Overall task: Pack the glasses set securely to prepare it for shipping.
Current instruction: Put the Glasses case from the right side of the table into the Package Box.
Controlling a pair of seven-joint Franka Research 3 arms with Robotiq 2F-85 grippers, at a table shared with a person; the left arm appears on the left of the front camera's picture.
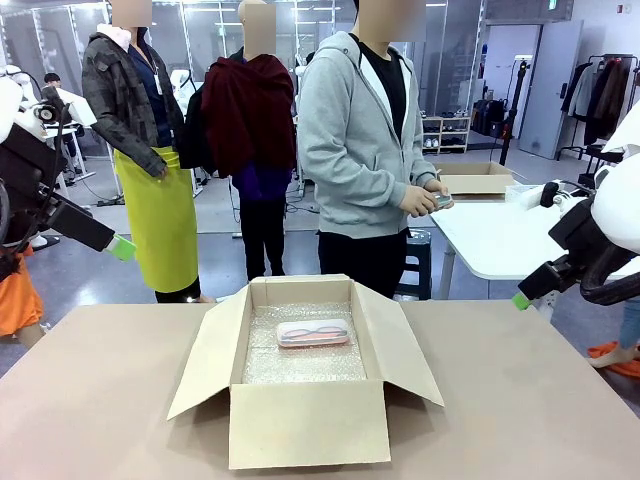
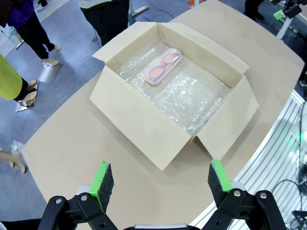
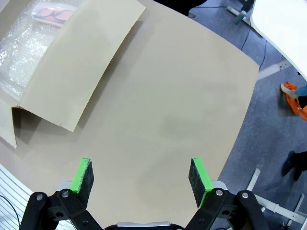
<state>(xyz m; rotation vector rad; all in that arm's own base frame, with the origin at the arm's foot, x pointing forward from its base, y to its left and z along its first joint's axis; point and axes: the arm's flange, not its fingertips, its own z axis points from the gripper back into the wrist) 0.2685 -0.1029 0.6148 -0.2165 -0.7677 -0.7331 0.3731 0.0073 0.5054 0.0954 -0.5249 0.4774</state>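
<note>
My left hand [image 2: 160,182] hangs high above the near-left corner of the worktop [image 1: 100,400], its two green pads spread wide apart with nothing between them. My right hand [image 3: 140,175] is just as wide open and empty, held up over the bare right side of the worktop, well clear of everything on it. In the middle of the worktop stands an open cardboard box [image 1: 310,425] with all four flaps folded outward. Its floor is lined with a sheet of bubble wrap [image 1: 300,368]. The pink glasses case [image 1: 313,333] lies flat on that sheet, toward the far wall of the box and about midway between the side walls, long side running across. Through its translucent lid I can make out a dark frame in my left wrist view. From my right wrist camera I see one box flap slanting over the worktop, and a corner of the case beyond it. Across the worktop a person [image 1: 350,130] in a grey hooded jacket stands just behind the box, turned partly sideways. The person's hands [image 1: 420,198] are together at waist height around a small pale object [image 1: 443,201]; I cannot tell what it is from here. To the right of that person stands a white table [image 1: 490,240].
</note>
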